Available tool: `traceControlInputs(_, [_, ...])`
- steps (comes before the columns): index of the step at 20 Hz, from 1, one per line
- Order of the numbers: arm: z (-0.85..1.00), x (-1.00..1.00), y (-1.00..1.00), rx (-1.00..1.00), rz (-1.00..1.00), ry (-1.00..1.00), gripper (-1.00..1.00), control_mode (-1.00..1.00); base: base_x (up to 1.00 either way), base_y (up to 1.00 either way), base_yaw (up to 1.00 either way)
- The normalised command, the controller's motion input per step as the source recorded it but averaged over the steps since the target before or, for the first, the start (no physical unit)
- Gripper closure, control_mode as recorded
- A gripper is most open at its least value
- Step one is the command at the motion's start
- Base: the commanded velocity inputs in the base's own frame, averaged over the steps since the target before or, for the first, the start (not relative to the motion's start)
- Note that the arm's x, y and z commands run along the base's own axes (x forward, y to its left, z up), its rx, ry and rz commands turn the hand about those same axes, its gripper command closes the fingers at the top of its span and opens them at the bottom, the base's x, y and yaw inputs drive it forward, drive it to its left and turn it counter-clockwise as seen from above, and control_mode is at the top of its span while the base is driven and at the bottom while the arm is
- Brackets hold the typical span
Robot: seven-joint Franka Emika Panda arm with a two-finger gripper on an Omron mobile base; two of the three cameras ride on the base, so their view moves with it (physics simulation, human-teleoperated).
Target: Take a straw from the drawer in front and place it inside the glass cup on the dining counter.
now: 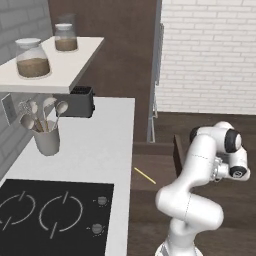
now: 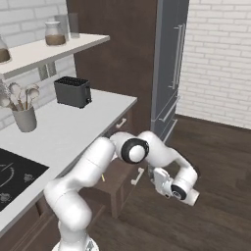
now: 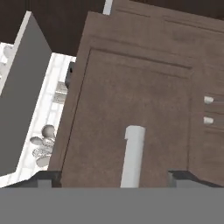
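Hand [image 3: 113, 177] open, fingers just short of the pulled-out drawer [image 3: 131, 109]'s handle [image 3: 132, 155].

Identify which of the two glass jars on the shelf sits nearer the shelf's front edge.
The larger jar with the pale lid, at the shelf's near end; the smaller jar stands farther back by the wall.

Counts: 1 thin yellow straw [image 1: 144, 175] in 1 open dark-brown wooden drawer [image 1: 150, 165]. 2 glass jars with brown contents [image 1: 33, 58] on the white shelf. 1 black toaster [image 2: 72, 91]. 1 grey utensil holder with spoons [image 1: 47, 138]. 1 black cooktop [image 1: 55, 215], 2 knobs [image 1: 101, 201].
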Motion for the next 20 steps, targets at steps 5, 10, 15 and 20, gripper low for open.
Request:
traceControlInputs(5, [1.00,-0.07,0.14,-0.24,0.00,0.05,-1.00,-1.00,0.00,0.00,0.00])
traceControlInputs(10, [1.00,-0.07,0.61,-0.36,0.00,0.00,-1.00,-1.00,0.00,0.00,0.00])
traceControlInputs(15, [0.97,-0.02,0.96,-0.42,0.03,0.04,-1.00,-1.00,0.00,0.00,0.00])
traceControlInputs(20, [0.59,0.25,0.84,-0.36,0.03,0.29,-1.00,-1.00,0.00,0.00,0.00])
